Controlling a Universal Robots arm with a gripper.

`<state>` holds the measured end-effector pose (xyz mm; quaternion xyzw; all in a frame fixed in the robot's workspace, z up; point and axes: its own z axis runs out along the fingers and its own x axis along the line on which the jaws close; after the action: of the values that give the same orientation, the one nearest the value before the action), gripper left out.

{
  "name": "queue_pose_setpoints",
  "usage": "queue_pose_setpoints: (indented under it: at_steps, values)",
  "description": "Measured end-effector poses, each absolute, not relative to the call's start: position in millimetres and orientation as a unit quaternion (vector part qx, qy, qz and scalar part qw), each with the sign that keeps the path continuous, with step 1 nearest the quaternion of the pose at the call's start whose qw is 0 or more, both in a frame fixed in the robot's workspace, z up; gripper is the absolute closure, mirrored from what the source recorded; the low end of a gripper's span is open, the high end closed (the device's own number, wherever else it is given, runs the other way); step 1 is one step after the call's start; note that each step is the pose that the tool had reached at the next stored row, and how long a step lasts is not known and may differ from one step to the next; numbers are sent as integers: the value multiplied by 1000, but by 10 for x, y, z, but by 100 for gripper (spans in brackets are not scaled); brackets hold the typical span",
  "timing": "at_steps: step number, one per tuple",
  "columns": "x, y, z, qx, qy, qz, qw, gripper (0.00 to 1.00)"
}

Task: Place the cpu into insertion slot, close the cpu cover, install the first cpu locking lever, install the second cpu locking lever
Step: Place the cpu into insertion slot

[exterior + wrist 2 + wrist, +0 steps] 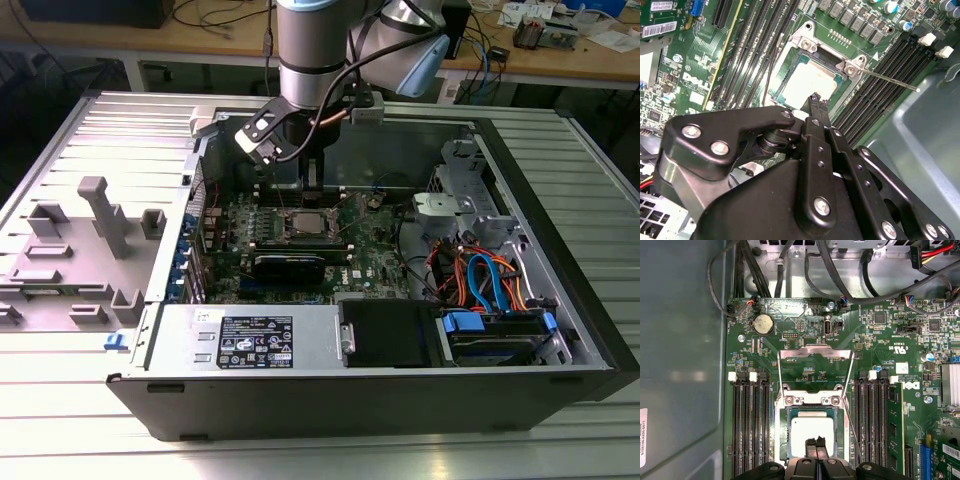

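The cpu (811, 430), a small square chip with a pale metal top, lies flat in the insertion slot on the green motherboard (880, 340); it also shows in the second wrist view (810, 82) and the exterior view (306, 224). The cpu cover (815, 353), a thin silvery frame, stands swung open on the far side of the socket. A thin locking lever (890, 80) sticks out unlatched beside the socket (850, 422). My gripper (815, 442) hovers just over the chip's near edge, fingers shut together with nothing between them (815, 100) (313, 185).
Black memory slots (747, 425) flank the socket on both sides. A long black card (288, 265) lies in front of it. Cables (840, 280) run along the case wall. Drive cage and orange and blue cables (480, 270) fill the exterior view's right; grey fixtures (100, 215) stand outside on the left.
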<state>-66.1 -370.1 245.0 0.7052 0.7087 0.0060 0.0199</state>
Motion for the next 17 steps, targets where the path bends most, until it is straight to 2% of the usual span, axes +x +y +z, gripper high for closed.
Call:
queue_pose_setpoints:
  at_steps: [17]
  values:
    - [-661,-3701,2503,705,709,6,20,88]
